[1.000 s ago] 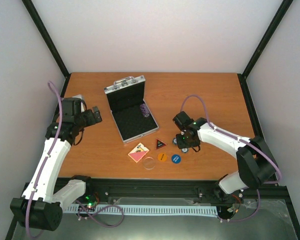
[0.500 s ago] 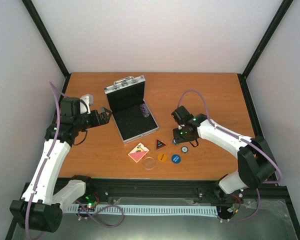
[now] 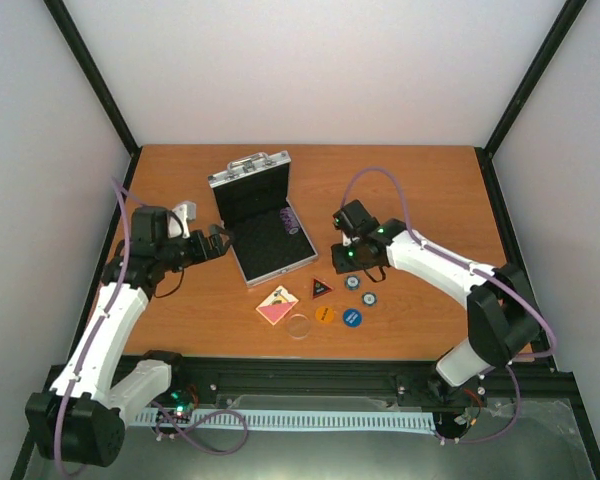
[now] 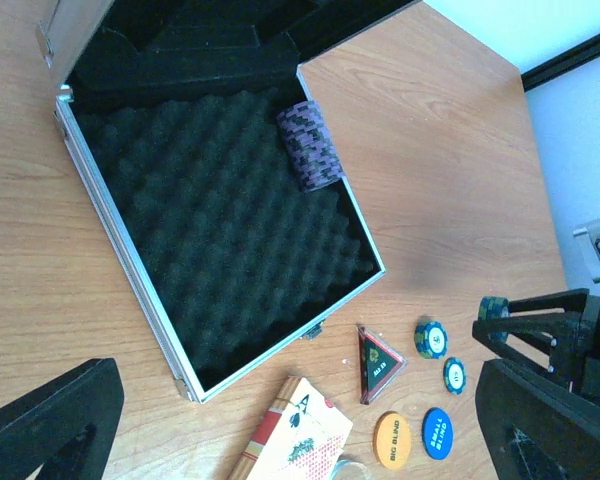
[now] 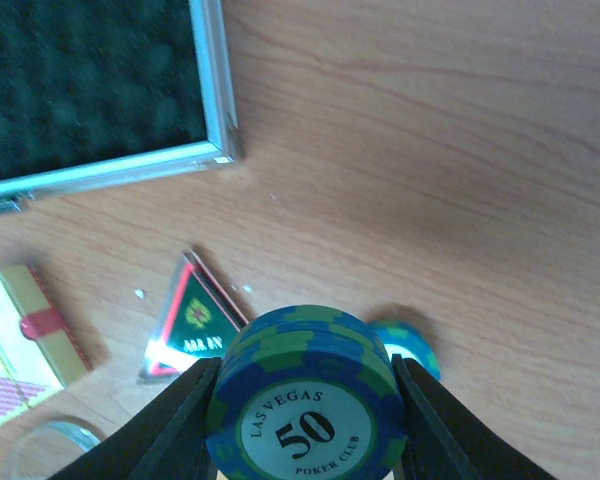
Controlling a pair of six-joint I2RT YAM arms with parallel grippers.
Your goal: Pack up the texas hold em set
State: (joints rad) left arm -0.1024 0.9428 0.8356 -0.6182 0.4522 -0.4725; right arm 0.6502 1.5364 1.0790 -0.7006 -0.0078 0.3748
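Observation:
The silver case (image 3: 242, 172) lies open, black foam up, with a row of purple chips (image 4: 310, 145) against its right wall. My right gripper (image 5: 305, 400) is shut on a short stack of blue-green chips (image 5: 302, 425) marked 50, held above the table just right of the case's near corner (image 5: 220, 140). Two single chips (image 3: 352, 283) (image 3: 368, 298) lie flat below it. The red-black triangle (image 3: 321, 288), orange disc (image 3: 324, 315), blue disc (image 3: 352, 318), pink card deck (image 3: 277, 305) and clear disc (image 3: 299, 326) lie in front of the case. My left gripper (image 3: 215, 243) is open at the case's left side.
The case lid (image 3: 250, 190) stands upright at the back with its handle on top. Black frame posts (image 3: 130, 165) and white walls border the wooden table (image 3: 430, 190). The right arm's purple cable (image 3: 375, 180) loops above its wrist.
My right gripper has risen from the table with the chip stack and moved left toward the case, leaving two chips behind. The left gripper has swung right, up to the case's left edge.

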